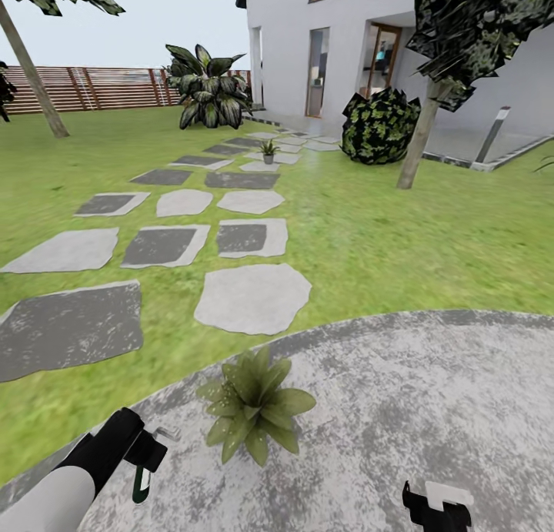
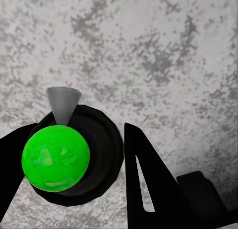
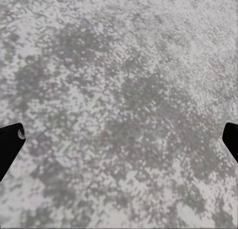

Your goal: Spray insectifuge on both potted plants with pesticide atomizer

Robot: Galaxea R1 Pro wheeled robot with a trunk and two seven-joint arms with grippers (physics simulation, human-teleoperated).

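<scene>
In the head view my left gripper [image 1: 145,456] is shut on the pesticide atomizer [image 1: 141,482], a round black bottle with a bright green top, held just above the round grey paved patch [image 1: 431,393]. Close to its right stands a potted plant [image 1: 254,406], a rosette of pointed green leaves that hide its pot. A second potted plant [image 1: 268,152] stands far off on the stepping stones. The left wrist view looks down on the atomizer [image 2: 74,154] with a bright green spot on top and a grey nozzle, black fingers [image 2: 148,189] on either side. My right gripper [image 1: 437,506] [image 3: 119,139] is open over bare paving.
Grey stepping stones [image 1: 252,297] lead across the lawn to a white house [image 1: 346,39]. A huge dark leafy bush [image 1: 206,85] stands by the brown slatted fence [image 1: 92,88]. A dark shrub [image 1: 379,125], a tree trunk [image 1: 419,135] and a lamp post [image 1: 492,134] stand at the right.
</scene>
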